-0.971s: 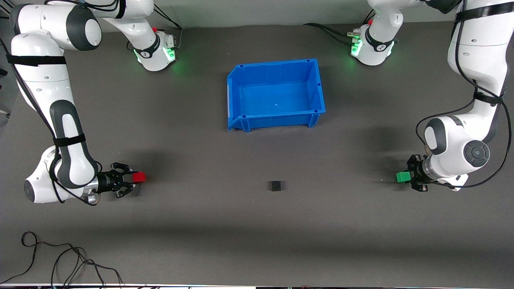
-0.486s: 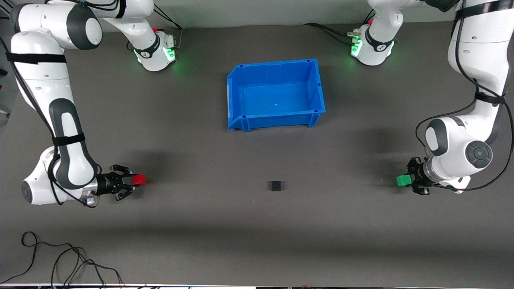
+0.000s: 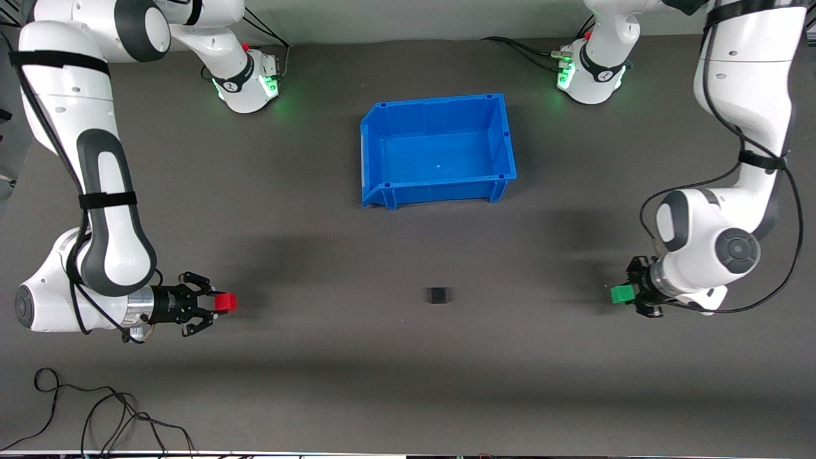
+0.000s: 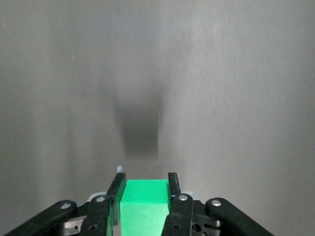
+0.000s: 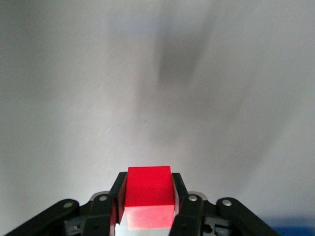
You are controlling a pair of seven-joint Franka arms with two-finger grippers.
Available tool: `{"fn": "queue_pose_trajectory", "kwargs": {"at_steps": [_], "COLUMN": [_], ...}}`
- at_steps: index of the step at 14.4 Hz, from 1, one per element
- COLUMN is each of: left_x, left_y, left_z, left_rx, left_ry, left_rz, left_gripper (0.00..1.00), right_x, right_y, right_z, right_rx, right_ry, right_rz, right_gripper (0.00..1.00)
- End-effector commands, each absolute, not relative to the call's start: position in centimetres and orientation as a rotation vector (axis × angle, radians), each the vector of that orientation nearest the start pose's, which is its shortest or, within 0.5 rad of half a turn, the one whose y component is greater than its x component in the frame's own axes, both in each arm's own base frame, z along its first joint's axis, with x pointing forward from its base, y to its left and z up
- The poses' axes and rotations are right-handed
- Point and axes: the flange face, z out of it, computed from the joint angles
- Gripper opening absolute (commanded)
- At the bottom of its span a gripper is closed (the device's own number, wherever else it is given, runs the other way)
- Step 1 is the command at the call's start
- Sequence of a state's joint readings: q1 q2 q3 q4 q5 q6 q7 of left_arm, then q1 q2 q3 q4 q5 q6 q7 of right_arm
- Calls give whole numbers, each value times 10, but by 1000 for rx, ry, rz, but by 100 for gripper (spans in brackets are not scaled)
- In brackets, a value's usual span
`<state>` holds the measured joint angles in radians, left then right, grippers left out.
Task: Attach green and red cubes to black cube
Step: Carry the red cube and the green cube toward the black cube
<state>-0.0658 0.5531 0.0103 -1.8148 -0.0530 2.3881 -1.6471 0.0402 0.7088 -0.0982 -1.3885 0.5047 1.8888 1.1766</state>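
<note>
The black cube (image 3: 438,295) sits alone on the dark mat, nearer to the front camera than the blue bin. My right gripper (image 3: 220,302) (image 5: 147,189) is shut on the red cube (image 3: 225,301) (image 5: 149,195), held well above the mat toward the right arm's end, pointing at the black cube. My left gripper (image 3: 625,294) (image 4: 145,189) is shut on the green cube (image 3: 619,294) (image 4: 143,205), held low over the mat toward the left arm's end, pointing straight down at the bare mat. Each wrist view shows its cube squeezed between both black fingers above bare mat.
An empty blue bin (image 3: 376,137) stands at mid-table, farther from the front camera than the black cube. Loose black cables (image 3: 95,414) lie near the table's front edge at the right arm's end. Both arm bases (image 3: 245,83) (image 3: 590,76) stand along the table's edge farthest from the front camera.
Both arms have swung lower in the front view. The left gripper has carried the green cube toward the black cube; the right gripper has carried the red cube slightly toward it too.
</note>
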Motion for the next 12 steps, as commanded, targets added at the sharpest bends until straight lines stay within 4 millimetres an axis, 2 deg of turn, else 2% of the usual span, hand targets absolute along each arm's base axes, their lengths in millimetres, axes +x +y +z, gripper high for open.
{"fn": "queue_pose_trajectory", "kwargs": {"at_steps": [1, 4, 6, 8, 9, 11, 12], "left_x": [655, 665, 665, 661, 659, 657, 656], "left_y": [-84, -124, -160, -195, -211, -237, -247], "left_z": [229, 230, 225, 219, 215, 214, 210], "left_rx": [2176, 2132, 2134, 2129, 2122, 2102, 2093], "left_ry": [2228, 2253, 2248, 2239, 2244, 2250, 2254], "left_rz": [-21, -3, -5, -3, -7, -1, 0], "left_gripper": [0, 0, 0, 0, 0, 0, 0], "right_x": [723, 728, 730, 726, 725, 717, 715], "right_y": [38, 97, 128, 172, 183, 224, 238], "right_z": [308, 320, 323, 325, 324, 322, 323], "right_rx": [-2098, -2071, -2006, -1994, -1992, -1986, -1952], "right_ry": [1921, 1960, 1994, 1963, 1960, 1966, 1989], "right_rz": [513, 487, 472, 473, 463, 457, 441], "right_gripper": [16, 5, 0, 0, 0, 0, 0]}}
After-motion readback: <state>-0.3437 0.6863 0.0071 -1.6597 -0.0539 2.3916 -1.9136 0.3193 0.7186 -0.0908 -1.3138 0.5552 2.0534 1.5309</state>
